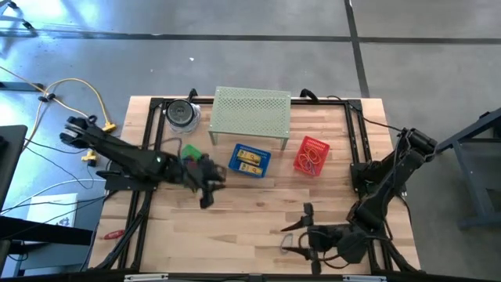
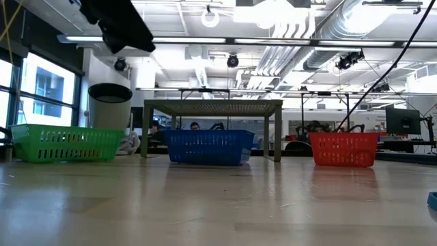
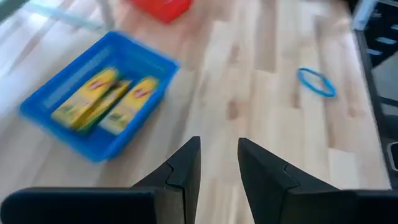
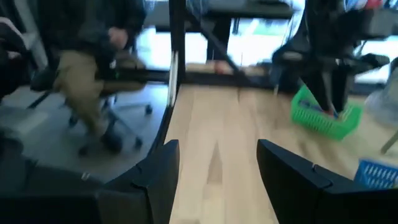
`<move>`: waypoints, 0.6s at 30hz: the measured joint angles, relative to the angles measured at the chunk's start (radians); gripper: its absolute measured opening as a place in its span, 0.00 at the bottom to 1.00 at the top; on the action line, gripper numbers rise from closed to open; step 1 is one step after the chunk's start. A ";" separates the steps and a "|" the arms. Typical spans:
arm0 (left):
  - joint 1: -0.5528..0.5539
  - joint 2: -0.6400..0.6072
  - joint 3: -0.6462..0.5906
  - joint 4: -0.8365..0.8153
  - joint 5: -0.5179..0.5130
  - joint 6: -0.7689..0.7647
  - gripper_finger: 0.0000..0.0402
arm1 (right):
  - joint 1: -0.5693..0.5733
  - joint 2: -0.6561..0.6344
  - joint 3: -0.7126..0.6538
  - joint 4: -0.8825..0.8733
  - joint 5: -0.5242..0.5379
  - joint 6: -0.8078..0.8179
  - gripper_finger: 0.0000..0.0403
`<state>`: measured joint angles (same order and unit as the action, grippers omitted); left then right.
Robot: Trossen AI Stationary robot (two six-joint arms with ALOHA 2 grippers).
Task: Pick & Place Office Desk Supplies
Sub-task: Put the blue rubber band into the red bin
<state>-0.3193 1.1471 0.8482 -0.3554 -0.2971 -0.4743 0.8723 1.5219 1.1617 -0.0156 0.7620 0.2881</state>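
The left end effector (image 3: 219, 163), jaws narrow and empty, hovers left of centre beside the blue basket (image 1: 250, 160) of yellow blocks (image 3: 102, 99). A blue loop (image 3: 316, 82) lies loose on the desk (image 1: 250, 211). The thin loop may slip from the fingers; the right end effector (image 4: 217, 168) waits wide at lower right.

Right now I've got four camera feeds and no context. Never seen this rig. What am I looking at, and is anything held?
Two dark robot arms work over a pale wooden table. One camera looks straight down, one sits at table height, and one rides on each wrist.

On the table: a blue plastic basket holding yellow rectangular blocks, a red plastic basket with red band loops inside, a green plastic basket, a perforated pale-green metal shelf, and a loose blue oval loop.

The left gripper hovers near the blue basket, fingers slightly apart, holding nothing. The right gripper waits open and empty at the table's near right edge.
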 joint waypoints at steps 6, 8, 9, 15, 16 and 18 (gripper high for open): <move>-0.141 0.124 0.000 0.096 -0.039 0.004 0.26 | -0.054 -0.003 0.070 -0.292 -0.178 0.219 0.51; -0.174 0.165 0.000 0.128 -0.040 -0.004 0.26 | -0.077 -0.001 0.070 -0.373 -0.221 0.316 0.51; -0.186 0.181 0.000 0.137 -0.040 -0.009 0.26 | -0.089 -0.001 0.070 -0.404 -0.240 0.371 0.51; -0.234 0.272 -0.001 0.194 -0.041 -0.016 0.26 | -0.130 0.004 0.044 -0.410 -0.358 0.526 0.51; -0.239 0.287 0.000 0.214 -0.042 -0.020 0.26 | -0.129 0.006 0.038 -0.392 -0.373 0.526 0.51; -0.249 0.306 -0.001 0.215 -0.042 -0.021 0.26 | -0.128 0.008 0.025 -0.385 -0.380 0.521 0.51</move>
<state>-0.5684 1.4527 0.8476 -0.1400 -0.3388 -0.4948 0.7445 1.5299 1.1871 -0.4002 0.3818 0.8086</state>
